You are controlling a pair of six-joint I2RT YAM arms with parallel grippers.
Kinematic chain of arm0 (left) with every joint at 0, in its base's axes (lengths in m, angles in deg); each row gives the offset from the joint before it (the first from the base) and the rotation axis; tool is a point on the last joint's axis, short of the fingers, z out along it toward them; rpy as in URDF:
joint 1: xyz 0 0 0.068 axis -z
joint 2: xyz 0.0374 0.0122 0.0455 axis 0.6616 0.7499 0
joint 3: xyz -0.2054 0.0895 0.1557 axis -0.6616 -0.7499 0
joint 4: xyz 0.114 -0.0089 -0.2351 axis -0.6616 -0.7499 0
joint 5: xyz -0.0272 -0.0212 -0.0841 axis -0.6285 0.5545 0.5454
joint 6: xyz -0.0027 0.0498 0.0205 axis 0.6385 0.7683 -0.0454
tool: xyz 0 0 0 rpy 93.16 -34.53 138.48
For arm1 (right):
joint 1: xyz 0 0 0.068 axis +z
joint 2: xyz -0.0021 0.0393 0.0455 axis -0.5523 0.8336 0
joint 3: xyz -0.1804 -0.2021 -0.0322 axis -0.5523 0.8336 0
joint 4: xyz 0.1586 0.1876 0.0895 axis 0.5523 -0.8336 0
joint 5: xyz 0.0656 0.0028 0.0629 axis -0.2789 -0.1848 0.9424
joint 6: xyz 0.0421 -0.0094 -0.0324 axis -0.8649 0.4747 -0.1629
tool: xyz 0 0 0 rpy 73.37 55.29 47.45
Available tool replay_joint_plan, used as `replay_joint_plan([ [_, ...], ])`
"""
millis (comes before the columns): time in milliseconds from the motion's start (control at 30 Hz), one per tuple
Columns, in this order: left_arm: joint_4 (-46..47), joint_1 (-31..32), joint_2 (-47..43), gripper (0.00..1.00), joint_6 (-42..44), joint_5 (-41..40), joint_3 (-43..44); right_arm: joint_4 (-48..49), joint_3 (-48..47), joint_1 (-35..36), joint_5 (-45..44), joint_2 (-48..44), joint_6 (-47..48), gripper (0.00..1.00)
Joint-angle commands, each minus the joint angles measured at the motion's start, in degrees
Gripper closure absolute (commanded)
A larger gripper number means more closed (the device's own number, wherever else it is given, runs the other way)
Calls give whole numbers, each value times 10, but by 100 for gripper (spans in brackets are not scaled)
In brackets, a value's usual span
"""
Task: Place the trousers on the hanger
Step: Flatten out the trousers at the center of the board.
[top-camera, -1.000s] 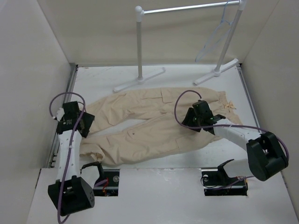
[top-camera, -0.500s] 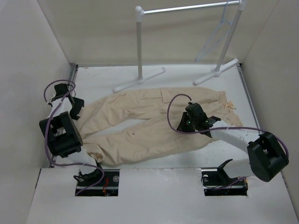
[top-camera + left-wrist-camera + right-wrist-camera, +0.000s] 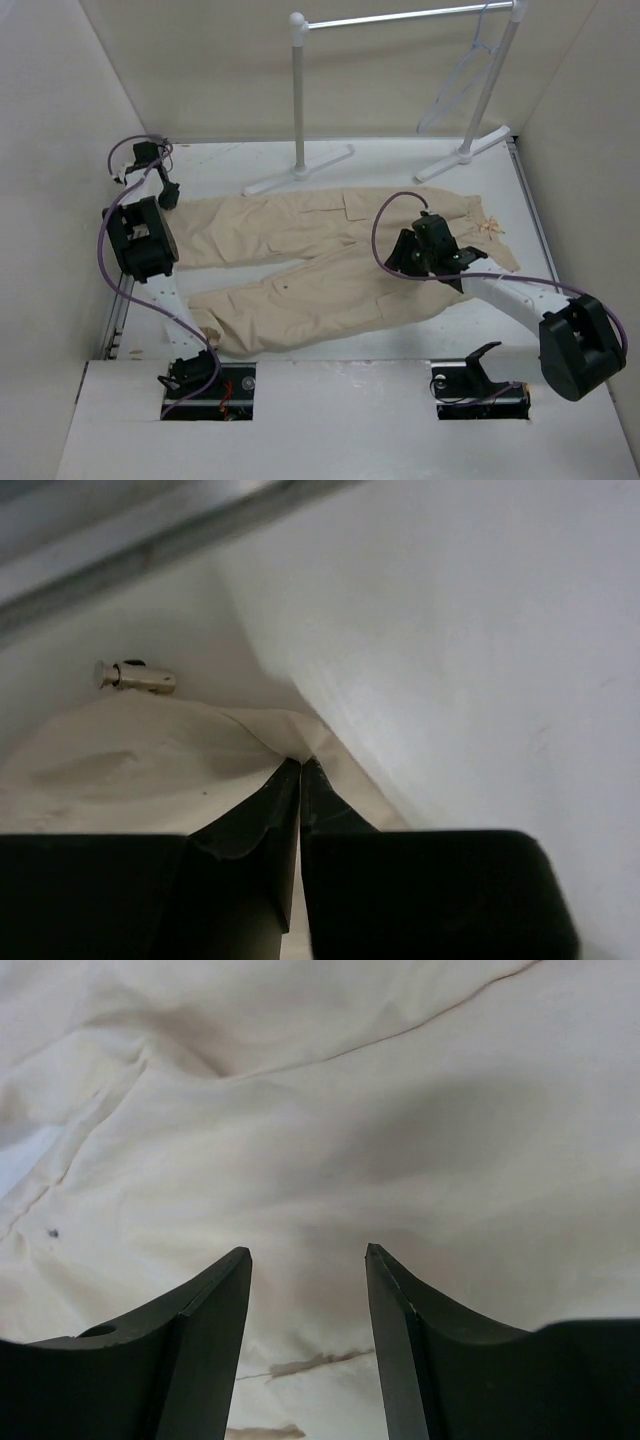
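The beige trousers point(image 3: 310, 260) lie flat on the white table, legs to the left and waist to the right. My left gripper point(image 3: 166, 197) is at the far left, at the hem of the upper leg. In the left wrist view its tips point(image 3: 300, 763) are shut on a puckered corner of the trousers point(image 3: 130, 770). My right gripper point(image 3: 408, 258) hovers over the hip area near the waist. In the right wrist view it stands open point(image 3: 308, 1250) just above the cloth point(image 3: 330, 1110), holding nothing. The pale hanger point(image 3: 455, 85) hangs at the right end of the rack's bar.
A white tubular rack point(image 3: 297, 90) with a metal bar stands at the back, its feet point(image 3: 300, 172) just beyond the trousers. Walls close in on the left and right sides. A small metal fitting point(image 3: 135, 676) sits by the wall near the left gripper.
My left arm swung from the near left out to the far-left hem of the upper leg and shut on it; that leg now lies straighter. The right gripper shifted only slightly.
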Motion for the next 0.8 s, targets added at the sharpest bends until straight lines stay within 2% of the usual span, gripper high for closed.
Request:
replay_joint_plan([
  [0, -42, -1, 68, 98, 11, -48, 168, -20, -27, -19, -24, -12, 0, 44],
  [67, -78, 0, 126, 97, 15, -47, 290, -29, -36, -25, -36, -11, -2, 43],
  [100, -102, 3, 163, 93, 18, -46, 371, -35, -42, -29, -41, -10, -2, 43],
  [133, -115, 4, 184, 89, 20, -44, 415, -39, -49, -32, -44, -7, -3, 42],
  [200, -128, 7, 202, 69, 25, -28, 478, -44, -63, -34, -45, -2, -6, 40],
  [233, -127, 8, 192, 63, 26, -25, 471, -44, -70, -32, -45, 1, -6, 39],
  [333, -104, 14, 93, 46, 23, -24, 341, -40, -89, -27, -43, 8, -6, 38],
  [433, -70, 28, -60, 45, 8, -31, 134, -30, -93, -2, -37, 8, -6, 38],
  [467, -59, 36, -117, 49, 5, -41, 59, -27, -93, 6, -36, 5, -5, 40],
  [567, -56, 74, -288, 75, 1, -67, -141, -24, -85, 32, -24, -3, -3, 68],
  [633, -72, 100, -399, 87, -5, -69, -254, -27, -76, 47, -13, -11, -4, 83],
  [700, -131, 115, -491, 89, -21, -68, -335, -29, -64, 57, -7, -23, -4, 86],
  [767, -194, 130, -555, 87, -42, -51, -390, -24, -47, 65, -3, -40, -7, 84],
])
